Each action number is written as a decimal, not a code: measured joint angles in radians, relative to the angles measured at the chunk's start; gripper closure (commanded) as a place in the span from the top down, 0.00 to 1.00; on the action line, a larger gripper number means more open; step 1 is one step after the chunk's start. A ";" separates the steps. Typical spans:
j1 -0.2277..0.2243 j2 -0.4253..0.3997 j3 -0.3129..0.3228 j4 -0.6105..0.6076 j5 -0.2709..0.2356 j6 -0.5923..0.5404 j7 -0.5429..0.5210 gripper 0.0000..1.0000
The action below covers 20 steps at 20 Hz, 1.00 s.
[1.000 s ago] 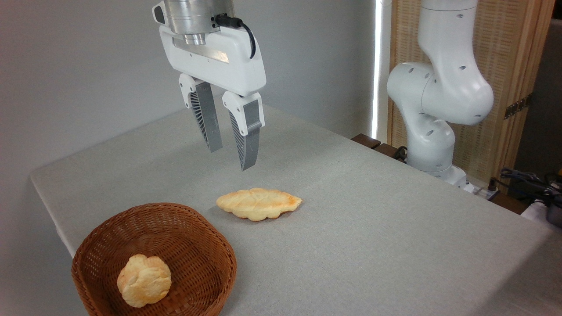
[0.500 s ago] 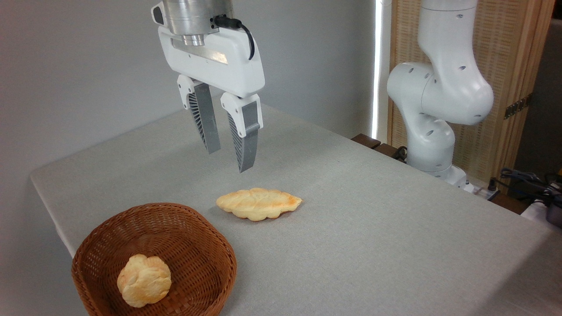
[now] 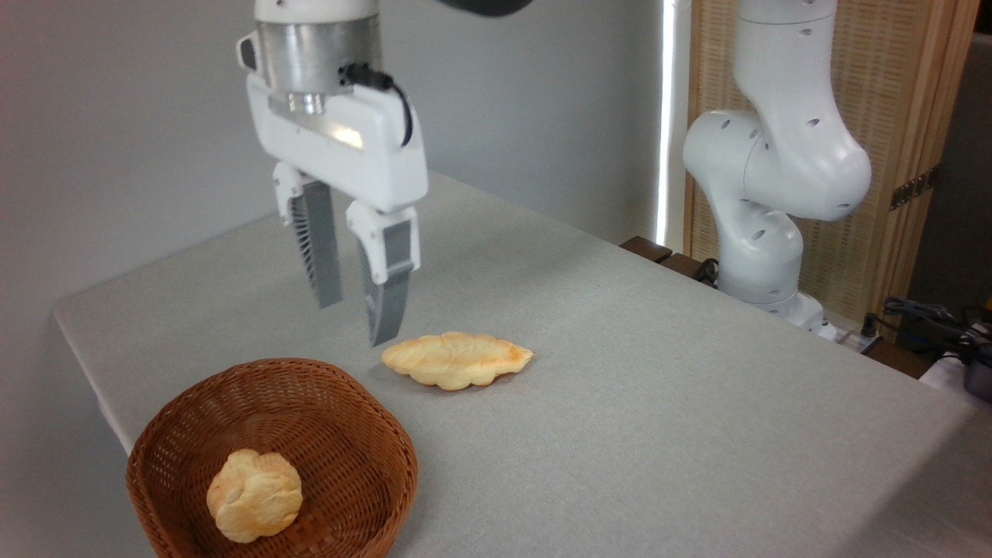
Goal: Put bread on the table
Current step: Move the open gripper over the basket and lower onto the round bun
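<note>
A: What're you seeing, big to small?
B: Grey table [image 3: 659, 403] is filling the scene. Your gripper [image 3: 353, 310] is hanging far of the basket [image 3: 364, 434], fingers [image 3: 387, 306] wide apart, holding nothing.
A: & the bread [image 3: 253, 496]?
B: It's sitting in the basket, near left; flat loaf [image 3: 456, 359] is lying right of the fingers.

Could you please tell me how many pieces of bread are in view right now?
2. The round bread lies inside the wicker basket at lower left; the leaf-shaped loaf lies on the table beside the basket. Nothing appears hidden.
</note>
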 measured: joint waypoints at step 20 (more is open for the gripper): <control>0.013 0.292 -0.055 0.023 0.024 0.342 -0.028 1.00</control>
